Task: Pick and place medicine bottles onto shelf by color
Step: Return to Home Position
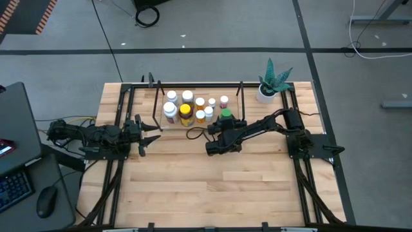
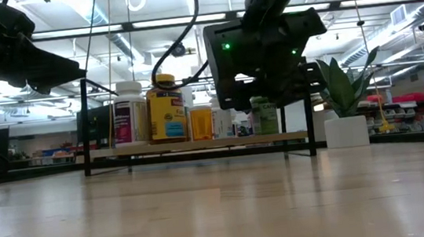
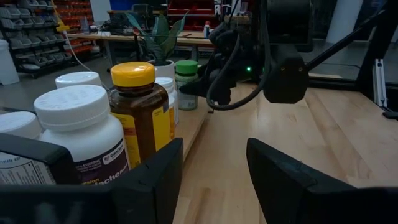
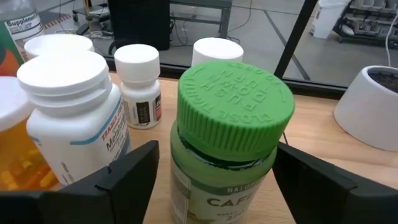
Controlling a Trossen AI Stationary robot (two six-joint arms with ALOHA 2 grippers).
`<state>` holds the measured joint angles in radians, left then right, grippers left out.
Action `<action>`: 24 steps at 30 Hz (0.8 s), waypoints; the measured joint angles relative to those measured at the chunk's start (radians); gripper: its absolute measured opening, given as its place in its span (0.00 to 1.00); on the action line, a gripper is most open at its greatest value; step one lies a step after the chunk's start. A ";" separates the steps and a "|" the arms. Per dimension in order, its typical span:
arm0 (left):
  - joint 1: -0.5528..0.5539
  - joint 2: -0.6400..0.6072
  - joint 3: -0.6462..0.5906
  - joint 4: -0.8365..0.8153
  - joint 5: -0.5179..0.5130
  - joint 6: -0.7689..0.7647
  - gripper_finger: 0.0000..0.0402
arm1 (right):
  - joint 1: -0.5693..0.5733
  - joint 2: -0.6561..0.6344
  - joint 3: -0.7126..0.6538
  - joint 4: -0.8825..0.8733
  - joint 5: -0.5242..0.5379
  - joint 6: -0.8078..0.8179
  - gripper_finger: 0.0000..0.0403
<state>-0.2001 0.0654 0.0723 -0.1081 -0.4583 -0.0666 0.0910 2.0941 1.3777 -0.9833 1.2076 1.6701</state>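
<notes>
The fingers (image 4: pixel 124 177) of the right gripper (image 4: pixel 216 144) stand spread wide, one on each side of the green-capped green plastic medicine bottle (image 4: pixel 230 124). We judge they are not pinching it. A sliver of space shows along each side, though we cannot rule out a light brush at the cap. The bottle stands upright on the low black-rod shelf with the light wood base (image 2: pixel 207 143), at the end nearest the white pot with the green plant (image 1: pixel 266 92). Its neighbours crowd just beside it: a white round bottle with a white cap (image 4: pixel 68 118), a small white-capped bottle (image 4: pixel 140 87), and farther along an amber bottle with a yellow cap (image 1: pixel 185 113).

The left gripper (image 3: pixel 214 142) hangs over the light wood table (image 1: pixel 193 187) near the shelf's other end. Its fingers (image 3: pixel 149 186) are parted and hold nothing.

With the bottle not yet grasped, the job in hand is picking it up, and we would do it gently. We move the right fingers further in around the bottle and close them on it. We swing the arm only once the bottle is clear of its neighbours. Any sideways sweep made too soon could clip the green bottle and knock it into the white ones. The shelf's black corner post is also near that side, so we lift before we swing.
</notes>
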 joint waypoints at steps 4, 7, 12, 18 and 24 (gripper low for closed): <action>0.000 0.000 0.000 0.000 0.000 0.000 0.45 | 0.001 0.000 0.008 -0.004 -0.005 -0.022 0.82; 0.000 0.000 0.000 0.000 0.000 0.000 0.46 | 0.005 0.000 0.033 -0.006 -0.005 -0.052 0.84; 0.000 0.000 0.000 0.000 0.000 0.000 0.47 | 0.006 -0.002 0.097 -0.032 -0.005 -0.125 0.87; 0.000 0.000 0.000 0.000 0.000 0.000 0.46 | 0.006 -0.003 0.193 -0.142 -0.003 -0.162 0.87; 0.000 0.000 0.000 0.000 0.000 0.000 0.47 | 0.006 -0.003 0.308 -0.321 0.000 -0.163 0.86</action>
<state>-0.2004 0.0653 0.0723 -0.1081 -0.4587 -0.0662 0.0968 2.0907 1.6855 -1.3046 1.2079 1.5071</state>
